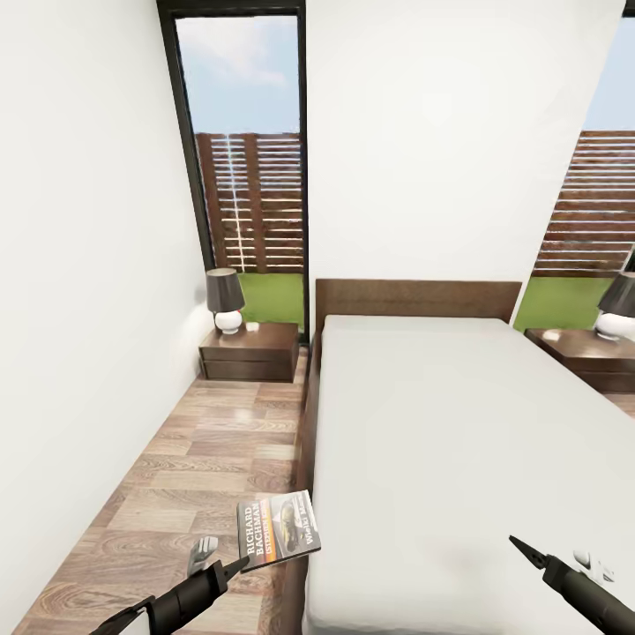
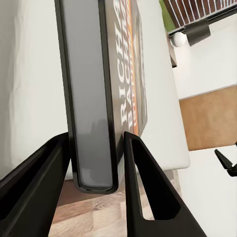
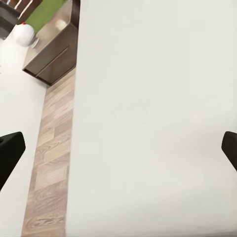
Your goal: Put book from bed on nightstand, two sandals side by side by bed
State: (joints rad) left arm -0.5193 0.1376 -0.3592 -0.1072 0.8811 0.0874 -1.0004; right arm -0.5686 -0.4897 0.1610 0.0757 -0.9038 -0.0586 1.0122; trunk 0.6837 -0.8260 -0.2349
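My left gripper [image 1: 240, 564] is shut on the book [image 1: 280, 527], held by its lower corner above the floor at the bed's left edge. The cover faces up, with white lettering on a dark band. In the left wrist view the book [image 2: 91, 98] stands edge-on between the two black fingers [image 2: 143, 187]. The bed [image 1: 459, 459] has an off-white mattress and a brown headboard. My right gripper [image 1: 520, 547] hovers open over the mattress [image 3: 148, 98], fingers wide apart. A nightstand [image 1: 251, 350] sits left of the headboard, another nightstand [image 1: 586, 353] to its right. The sandals are out of view.
Each nightstand carries a dark-shaded lamp [image 1: 226, 300] with a white base. A wood-plank aisle [image 1: 203, 459] runs between the white left wall and the bed toward a tall dark-framed window [image 1: 251, 168]. The right wrist view has floor planks [image 3: 52, 148] and a nightstand [image 3: 54, 54].
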